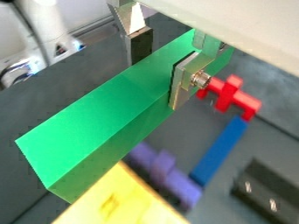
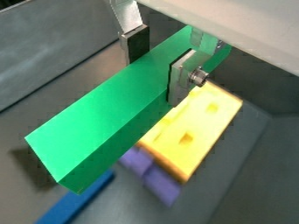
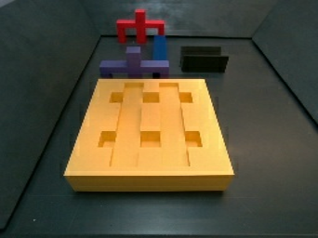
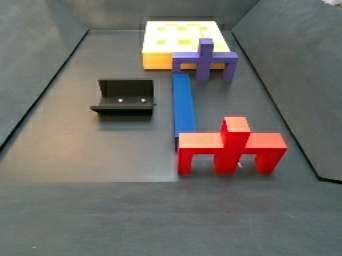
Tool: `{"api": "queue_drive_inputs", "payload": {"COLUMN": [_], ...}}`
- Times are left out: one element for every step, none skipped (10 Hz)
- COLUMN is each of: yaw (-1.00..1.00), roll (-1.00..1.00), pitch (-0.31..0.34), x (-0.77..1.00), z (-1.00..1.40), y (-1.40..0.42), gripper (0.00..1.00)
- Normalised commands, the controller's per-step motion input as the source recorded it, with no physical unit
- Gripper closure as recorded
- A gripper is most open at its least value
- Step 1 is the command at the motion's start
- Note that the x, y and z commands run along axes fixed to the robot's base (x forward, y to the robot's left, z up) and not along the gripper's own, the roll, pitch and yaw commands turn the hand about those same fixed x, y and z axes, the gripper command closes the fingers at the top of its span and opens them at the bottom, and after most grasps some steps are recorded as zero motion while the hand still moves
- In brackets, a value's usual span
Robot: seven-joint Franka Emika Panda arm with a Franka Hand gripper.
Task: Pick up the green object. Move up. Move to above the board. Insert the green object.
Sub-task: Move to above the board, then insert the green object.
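In both wrist views my gripper (image 1: 162,68) (image 2: 159,66) is shut on the green object (image 1: 105,131) (image 2: 105,122), a long plain bar, with one finger on each long side. The bar hangs in the air above the pieces on the floor. The board (image 3: 149,177) (image 4: 163,45) is a large orange-yellow slab with grooves and square holes. A part of it shows below the bar in both wrist views (image 2: 193,131) (image 1: 111,201). Neither the gripper nor the green bar shows in the side views.
A purple block (image 3: 130,65) (image 4: 207,58) stands at one end of the board. A blue bar (image 4: 183,100) lies between it and a red cross-shaped piece (image 4: 230,148) (image 3: 140,26). The black fixture (image 4: 123,98) (image 3: 205,59) stands beside them. Dark walls ring the floor.
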Motion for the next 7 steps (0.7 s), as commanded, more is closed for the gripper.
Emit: {"api": "queue_drive_inputs", "payload": {"yaw": [0.01, 0.02, 0.01, 0.01, 0.00, 0.00, 0.00], "roll": [0.02, 0.03, 0.06, 0.08, -0.02, -0.07, -0.14], "pitch": [0.141, 0.168, 0.172, 0.169, -0.059, -0.083, -0.074], "x": [0.73, 0.81, 0.41, 0.22, 0.00, 0.00, 0.15], "z": [0.20, 0.21, 0.10, 0.05, -0.09, -0.21, -0.51], "y": [-1.40, -1.40, -0.63, -0.28, 0.00, -0.01, -0.08], "gripper": [1.00, 1.00, 1.00, 1.00, 1.00, 1.00, 1.00]}}
